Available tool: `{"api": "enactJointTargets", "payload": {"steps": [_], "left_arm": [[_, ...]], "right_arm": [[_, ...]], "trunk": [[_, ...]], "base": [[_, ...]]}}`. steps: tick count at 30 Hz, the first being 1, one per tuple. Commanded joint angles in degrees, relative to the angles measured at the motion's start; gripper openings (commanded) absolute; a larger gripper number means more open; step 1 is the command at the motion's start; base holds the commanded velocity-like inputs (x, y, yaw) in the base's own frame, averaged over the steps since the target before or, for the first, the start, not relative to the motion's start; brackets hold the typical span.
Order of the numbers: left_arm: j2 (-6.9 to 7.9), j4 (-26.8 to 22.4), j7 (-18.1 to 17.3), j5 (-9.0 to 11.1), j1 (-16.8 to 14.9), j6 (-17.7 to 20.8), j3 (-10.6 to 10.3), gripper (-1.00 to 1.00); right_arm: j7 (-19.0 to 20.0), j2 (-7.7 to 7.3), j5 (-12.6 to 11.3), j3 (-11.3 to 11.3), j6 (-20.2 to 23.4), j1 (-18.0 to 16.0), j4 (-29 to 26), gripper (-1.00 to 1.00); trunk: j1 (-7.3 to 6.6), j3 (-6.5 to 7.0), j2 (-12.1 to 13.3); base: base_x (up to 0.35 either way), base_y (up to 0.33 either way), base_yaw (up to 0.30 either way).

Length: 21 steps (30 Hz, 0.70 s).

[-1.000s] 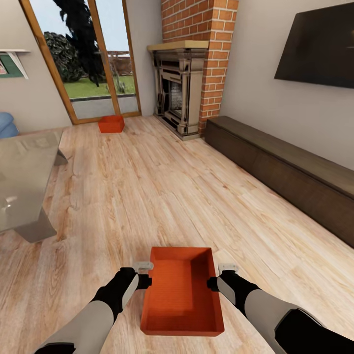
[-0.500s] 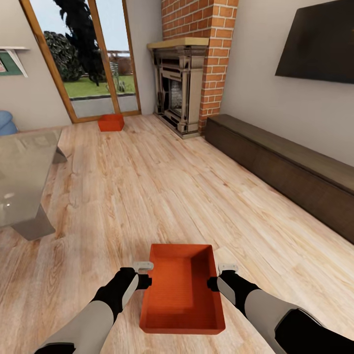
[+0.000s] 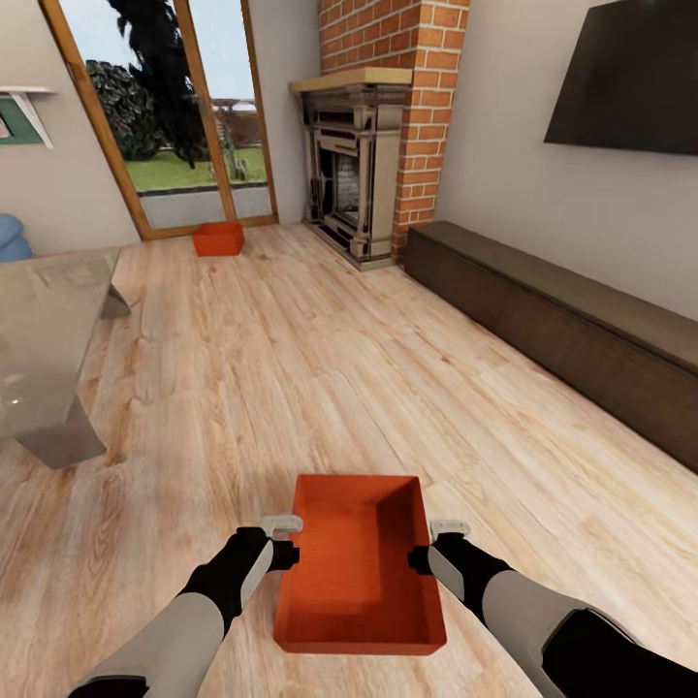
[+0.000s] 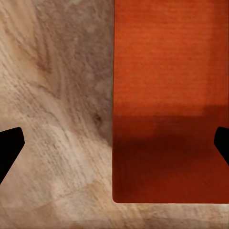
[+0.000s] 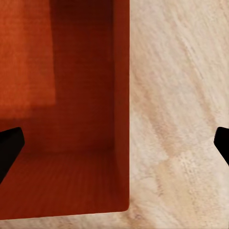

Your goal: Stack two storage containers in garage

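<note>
I am in the living room on light wood planks point(image 3: 291, 368); the garage and its floor are out of view. One orange-red storage container point(image 3: 357, 567) sits on the planks right in front of me, between my arms. My left gripper point(image 3: 288, 555) is open, its fingers straddling the container's left wall point(image 4: 114, 95). On the other side, my right gripper point(image 3: 419, 559) is also open and straddles the right wall point(image 5: 125, 95). The second storage container point(image 3: 217, 238) rests far off by the glass door.
A glass coffee table point(image 3: 39, 330) stands at the left with a blue sofa point(image 3: 8, 237) behind it. A long dark low cabinet point(image 3: 562, 330) runs along the right wall under a TV point(image 3: 630, 78). The brick fireplace point(image 3: 354, 174) is ahead beside the glass door point(image 3: 165, 116).
The whole view has shifted: the room and both containers slid slightly up the picture, the coffee table leftward. My arms and open grippers keep their place in the picture.
</note>
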Motion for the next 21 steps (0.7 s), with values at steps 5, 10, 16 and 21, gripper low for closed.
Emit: {"api": "enactJointTargets", "payload": {"steps": [5, 10, 16, 21], "left_arm": [[-0.06, -0.1, 0.0, -0.2, 0.0, 0.2, 0.3, 1.0], [-0.06, -0.2, 0.1, -0.3, 0.0, 0.2, 0.3, 1.0], [-0.06, -0.4, 0.1, -0.2, 0.0, 0.2, 0.3, 1.0], [-0.06, -0.5, 0.0, -0.2, 0.0, 0.2, 0.3, 1.0]], "right_arm": [[-0.4, -0.14, -0.5, 0.5, 0.4, 0.0, -0.2, 1.0], [-0.4, -0.18, -0.4, 0.5, 0.8, -0.9, -0.9, 1.0], [-0.4, -0.26, -0.4, 0.6, 0.9, -1.7, -1.0, 1.0], [-0.4, -0.2, -0.4, 0.6, 0.9, -1.7, -0.9, 1.0]], "trunk": [[1.1, -0.95, -2.0], [1.97, -1.67, -3.6], [2.63, -2.2, -4.8], [3.73, -3.1, -6.9]], "base": [[0.0, 0.0, 0.0], [0.0, 0.0, 0.0], [0.0, 0.0, 0.0], [0.0, 0.0, 0.0]]}}
